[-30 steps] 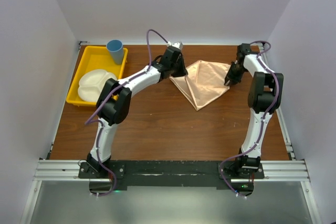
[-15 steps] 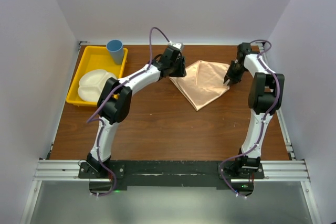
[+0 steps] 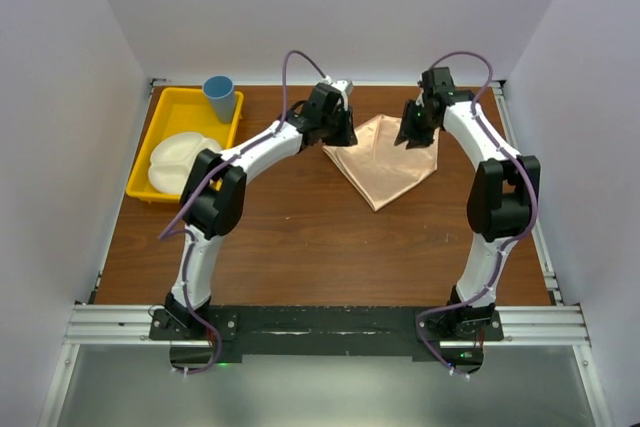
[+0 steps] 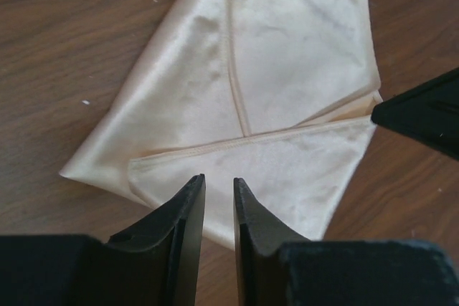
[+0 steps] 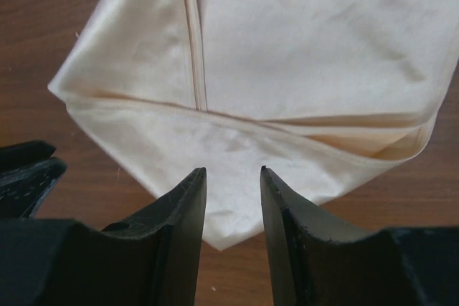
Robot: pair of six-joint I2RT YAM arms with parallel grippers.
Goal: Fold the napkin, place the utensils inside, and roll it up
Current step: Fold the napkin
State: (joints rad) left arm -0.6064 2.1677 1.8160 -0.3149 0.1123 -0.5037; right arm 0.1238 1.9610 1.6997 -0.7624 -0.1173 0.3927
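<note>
Tabletop (image 3: 300, 237) of brown wood, white walls (image 3: 350, 7)

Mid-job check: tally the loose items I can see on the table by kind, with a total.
Peach-orange folded cloth napkin: 1
Yellow rectangular plastic tray: 1
White divided plate, in the tray: 1
Blue cup, at the tray's far corner: 1
Total: 4

I count one napkin (image 3: 385, 162), lying to the right of the yellow tray (image 3: 185, 112). There is one tray, with one white plate (image 3: 180, 160) in it and one blue cup (image 3: 220, 97) at its far right corner. Two claws are mine: left claw (image 4: 219, 191) and right claw (image 5: 233, 180).
</note>
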